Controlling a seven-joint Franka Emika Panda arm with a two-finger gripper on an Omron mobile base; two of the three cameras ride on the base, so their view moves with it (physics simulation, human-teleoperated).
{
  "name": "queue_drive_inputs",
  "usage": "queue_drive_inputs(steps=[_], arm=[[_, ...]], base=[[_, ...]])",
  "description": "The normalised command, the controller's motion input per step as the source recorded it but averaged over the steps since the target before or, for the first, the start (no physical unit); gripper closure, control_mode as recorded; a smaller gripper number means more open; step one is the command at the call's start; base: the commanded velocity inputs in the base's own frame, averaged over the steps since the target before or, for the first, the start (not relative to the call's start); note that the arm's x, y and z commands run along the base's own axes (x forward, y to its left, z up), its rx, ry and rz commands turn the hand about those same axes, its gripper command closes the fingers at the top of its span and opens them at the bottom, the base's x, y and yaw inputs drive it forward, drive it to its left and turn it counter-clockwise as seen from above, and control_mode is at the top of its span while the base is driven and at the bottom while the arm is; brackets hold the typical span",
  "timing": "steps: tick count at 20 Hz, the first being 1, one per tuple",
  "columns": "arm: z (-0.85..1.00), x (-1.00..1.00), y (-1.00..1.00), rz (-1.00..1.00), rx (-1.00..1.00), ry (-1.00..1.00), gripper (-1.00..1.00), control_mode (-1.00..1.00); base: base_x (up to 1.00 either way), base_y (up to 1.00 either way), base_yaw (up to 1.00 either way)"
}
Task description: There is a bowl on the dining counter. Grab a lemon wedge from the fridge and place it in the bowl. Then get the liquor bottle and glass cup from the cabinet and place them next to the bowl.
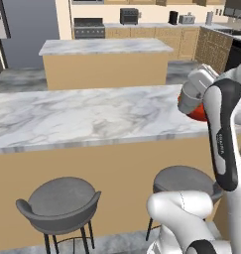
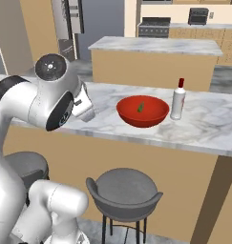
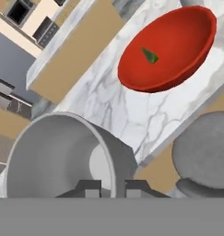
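In the hand view my gripper (image 3: 112, 186) is shut on the glass cup (image 3: 53, 156), a grey tumbler, with its wall between the fingertips. The cup hangs over the near edge of the dining counter (image 3: 118, 110), short of the red bowl (image 3: 178, 50). A green lemon wedge (image 3: 150, 56) lies in the bowl. From the right base view the bowl (image 2: 142, 112) sits on the dining counter (image 2: 208, 124) with the wedge (image 2: 141, 107) inside. The liquor bottle (image 2: 178, 101) stands upright just right of it. My arm covers most of the bowl (image 1: 199, 115) in the left base view.
Grey stools (image 1: 60, 201) (image 1: 184, 181) stand along the near side of the dining counter (image 1: 92, 119), one (image 2: 123, 188) right below the bowl. A shorter marble-topped block (image 1: 104, 47) stands beyond it. The grey fridge (image 1: 28, 30) is at the far left.
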Motion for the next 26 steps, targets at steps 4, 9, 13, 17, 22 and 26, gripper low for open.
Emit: queue_drive_inputs(steps=[4,9,13,17,22,26], arm=[[-0.09,0.96,0.23,-0.35,-0.17,0.18,1.00,-1.00],[-0.21,0.96,0.03,-0.25,-0.04,0.23,1.00,-1.00],[-0.22,0.70,0.00,-0.10,0.01,0.23,1.00,-1.00],[-0.25,0.62,0.01,-0.06,0.01,0.12,1.00,-1.00],[-0.36,0.61,-0.02,-0.12,0.00,0.05,1.00,-1.00],[-0.42,0.56,-0.09,-0.14,0.01,0.04,1.00,-1.00]], base=[[0.00,0.00,0.00],[0.00,0.00,0.00],[0.00,0.00,0.00],[0.00,0.00,0.00],[0.00,0.00,0.00],[0.00,0.00,0.00]])
